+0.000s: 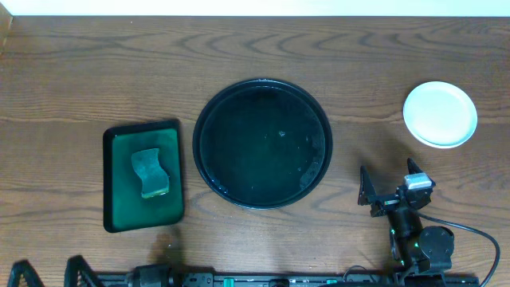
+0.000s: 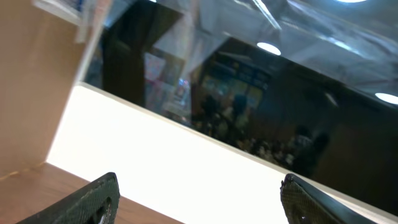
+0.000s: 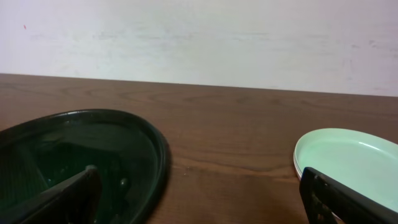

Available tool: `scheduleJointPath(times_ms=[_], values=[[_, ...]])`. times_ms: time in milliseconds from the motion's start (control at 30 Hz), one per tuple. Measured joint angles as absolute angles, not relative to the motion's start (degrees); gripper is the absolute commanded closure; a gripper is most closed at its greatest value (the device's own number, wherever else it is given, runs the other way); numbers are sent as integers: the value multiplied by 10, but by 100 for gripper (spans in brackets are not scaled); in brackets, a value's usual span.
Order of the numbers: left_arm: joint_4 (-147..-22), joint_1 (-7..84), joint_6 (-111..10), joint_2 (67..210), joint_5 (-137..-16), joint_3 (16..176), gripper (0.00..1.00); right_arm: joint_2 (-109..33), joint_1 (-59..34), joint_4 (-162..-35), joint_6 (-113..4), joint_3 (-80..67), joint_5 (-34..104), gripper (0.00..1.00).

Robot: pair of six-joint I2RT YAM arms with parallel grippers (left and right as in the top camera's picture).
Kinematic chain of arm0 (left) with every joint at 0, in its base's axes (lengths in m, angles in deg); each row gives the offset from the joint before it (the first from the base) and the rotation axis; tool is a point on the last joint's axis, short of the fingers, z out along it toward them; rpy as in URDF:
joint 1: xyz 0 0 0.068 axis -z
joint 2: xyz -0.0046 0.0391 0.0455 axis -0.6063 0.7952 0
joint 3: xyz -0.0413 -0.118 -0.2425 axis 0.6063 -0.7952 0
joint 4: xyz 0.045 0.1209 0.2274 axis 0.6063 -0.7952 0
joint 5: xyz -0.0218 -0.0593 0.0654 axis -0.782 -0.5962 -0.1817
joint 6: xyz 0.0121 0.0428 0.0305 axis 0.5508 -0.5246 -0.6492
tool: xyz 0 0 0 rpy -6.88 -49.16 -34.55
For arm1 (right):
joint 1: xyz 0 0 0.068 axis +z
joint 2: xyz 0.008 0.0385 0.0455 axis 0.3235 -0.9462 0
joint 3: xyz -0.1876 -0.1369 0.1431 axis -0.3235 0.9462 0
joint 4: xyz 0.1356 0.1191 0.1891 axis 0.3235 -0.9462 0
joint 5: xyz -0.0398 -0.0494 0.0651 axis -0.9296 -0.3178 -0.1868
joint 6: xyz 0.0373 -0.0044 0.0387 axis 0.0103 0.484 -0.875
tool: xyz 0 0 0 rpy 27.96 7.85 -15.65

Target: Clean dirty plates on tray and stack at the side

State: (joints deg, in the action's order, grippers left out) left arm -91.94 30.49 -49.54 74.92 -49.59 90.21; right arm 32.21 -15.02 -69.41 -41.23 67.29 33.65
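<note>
The round black tray (image 1: 261, 143) sits mid-table with no plate on it; its rim also shows in the right wrist view (image 3: 158, 155). The white to pale-mint plates (image 1: 440, 114) lie in one stack at the far right, and they show at the right of the right wrist view (image 3: 348, 162). My right gripper (image 1: 392, 182) is open and empty, low over the table between the tray and the stack, fingers wide apart (image 3: 199, 199). My left gripper (image 2: 199, 199) is open and empty, pointing up at the wall; its arm sits at the near edge.
A rectangular green tray (image 1: 144, 175) with a green sponge (image 1: 149, 172) on it lies left of the black tray. The right arm's base and cable (image 1: 422, 247) are at the near right edge. A white wall runs along the table's far edge.
</note>
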Motion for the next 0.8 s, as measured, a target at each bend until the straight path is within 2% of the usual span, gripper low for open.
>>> scheduleJointPath(times_ms=[200, 400, 800], values=[[-921, 305, -495, 675, -468, 829, 17, 322, -150, -694, -412, 673, 337, 1], [-893, 305, -491, 670, -463, 757, 17, 322, -150, -694, -412, 673, 337, 1], [-642, 305, -479, 670, -461, 506, 17, 322, -150, -694, -412, 673, 337, 1]])
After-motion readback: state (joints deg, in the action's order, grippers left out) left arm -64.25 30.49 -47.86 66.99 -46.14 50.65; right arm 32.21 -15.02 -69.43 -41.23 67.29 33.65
